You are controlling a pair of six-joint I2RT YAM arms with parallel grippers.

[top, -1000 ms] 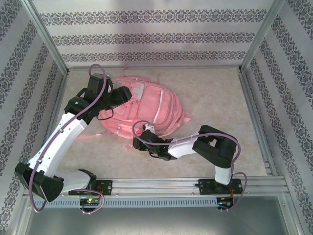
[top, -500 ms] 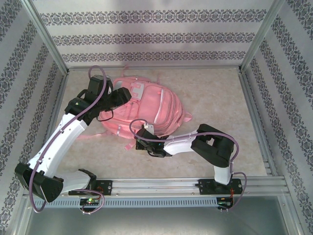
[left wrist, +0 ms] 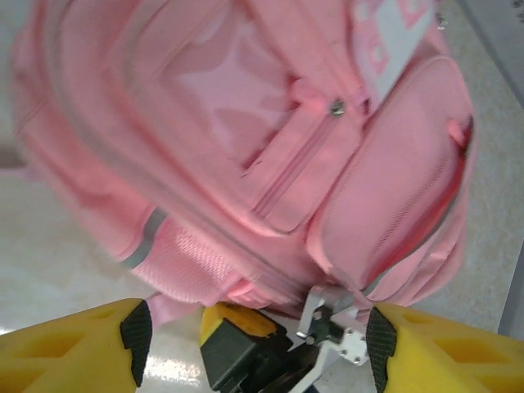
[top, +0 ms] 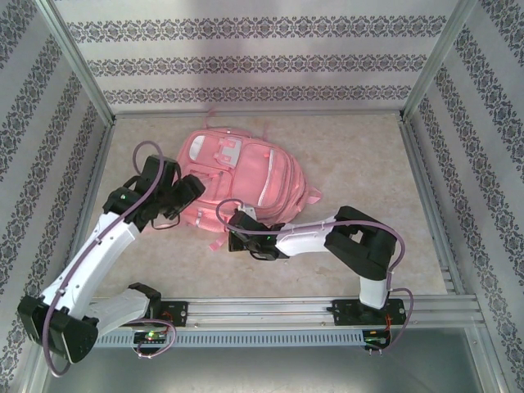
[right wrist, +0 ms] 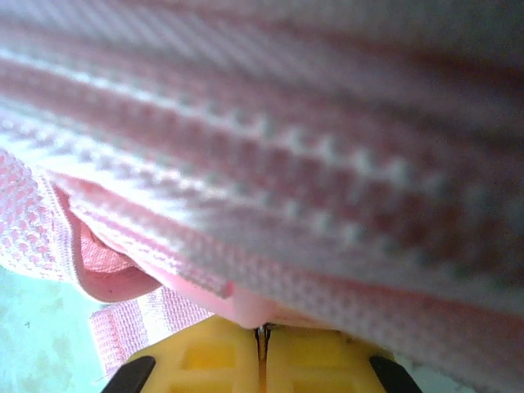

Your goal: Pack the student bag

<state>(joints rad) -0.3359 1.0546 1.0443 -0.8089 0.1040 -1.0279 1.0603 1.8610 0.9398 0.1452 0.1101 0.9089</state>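
Note:
The student bag (top: 250,176), a large pink backpack with white stripes, lies flat in the middle of the table with its front pockets up. In the left wrist view the bag (left wrist: 270,147) spans the upper frame. My left gripper (top: 190,192) hovers open at the bag's near-left side, nothing between its yellow fingers (left wrist: 78,348). My right gripper (top: 234,232) is at the bag's near edge. Its jaws (right wrist: 262,352) are shut, with a small pink tab (right wrist: 250,307) of the bag's hem pinched between them. A pink webbing strap (right wrist: 135,323) lies beside it.
Patterned walls and aluminium posts (top: 78,57) box in the table on three sides. A metal rail (top: 278,309) runs along the near edge. Bare beige tabletop (top: 368,164) lies right of the bag.
My left gripper has drawn back from the top of the bag to its near-left side, opening a little. My right gripper has shut on the bag's near edge.

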